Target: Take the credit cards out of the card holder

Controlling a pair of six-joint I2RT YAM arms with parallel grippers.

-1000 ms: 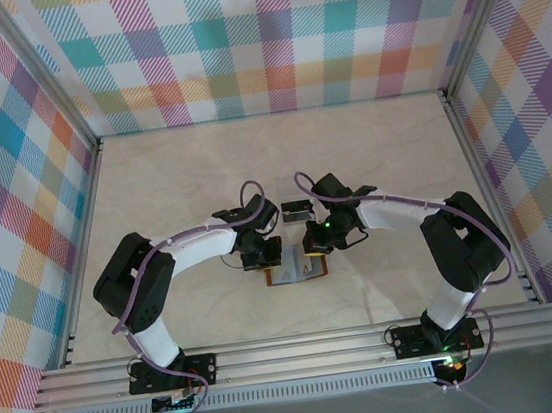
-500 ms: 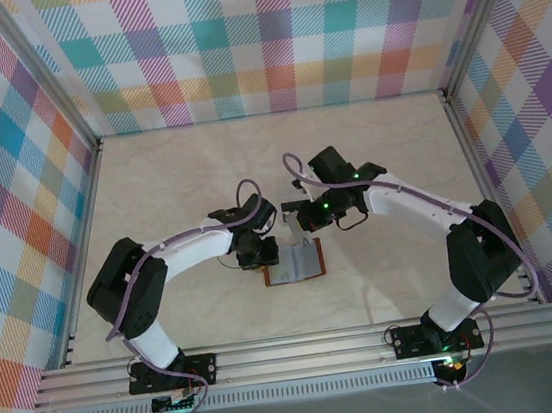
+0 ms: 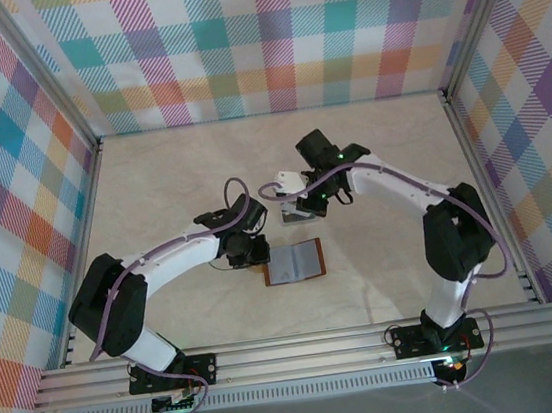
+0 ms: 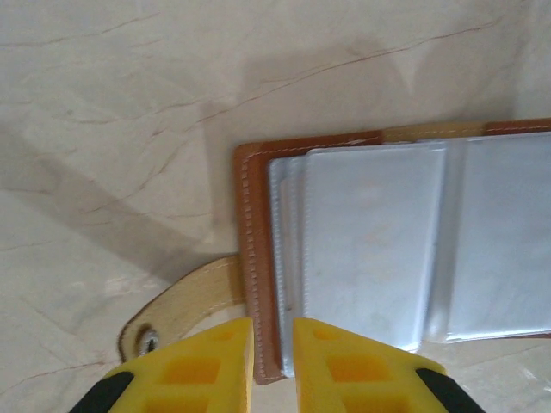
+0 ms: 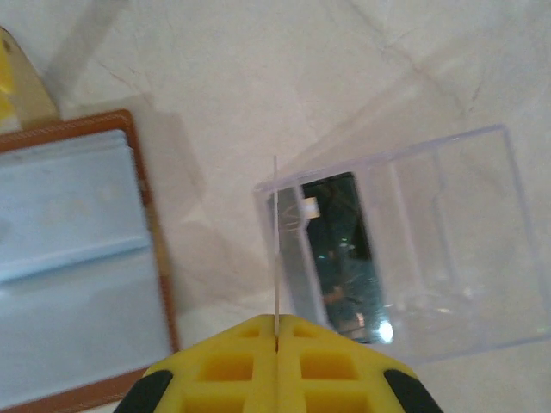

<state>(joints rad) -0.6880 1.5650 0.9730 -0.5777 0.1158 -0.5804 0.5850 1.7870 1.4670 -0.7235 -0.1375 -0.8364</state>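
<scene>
Carrying a card from holder to tray: that is the step in hand, as I read it.

- Right end effector (image 5: 277, 331): yellow fingers pressed together on a thin, pale credit card (image 5: 275, 224). The card is seen edge-on and stands upright from the fingertips.
- Directly past the held card, a clear plastic rectangular tray (image 5: 448, 258) lies on the pale marbled surface (image 3: 369, 145). A dark, glossy rectangular card (image 5: 340, 249) lies flat inside it at the end nearer the holder.
- The reddish-brown leather bifold card holder (image 3: 295, 262) lies open and flat on the surface, just beside the tray but apart from it. Its grey-blue inner sleeves face up.
- I cannot tell whether any sleeve has a card left in it. The wrist views show layered pale edges along the stitched side, but these could be sleeves or cards.
- Left end effector (image 4: 272, 331): fingers a narrow slot apart with nothing between them that I can make out. It sits at the holder's stitched outer edge, just beside the small tan strap tab (image 4: 185, 297). From this angle I cannot tell whether it touches the leather.

Judgement on the next move:
- The right arm needs to bring the credit card over the free part of the tray, tip it from edge-on towards flat, and let go low so it does not bounce out.
- The left arm looks placed to pin the holder's edge. It should press down before any further pull, or the light holder will likely slide or fold shut.
</scene>
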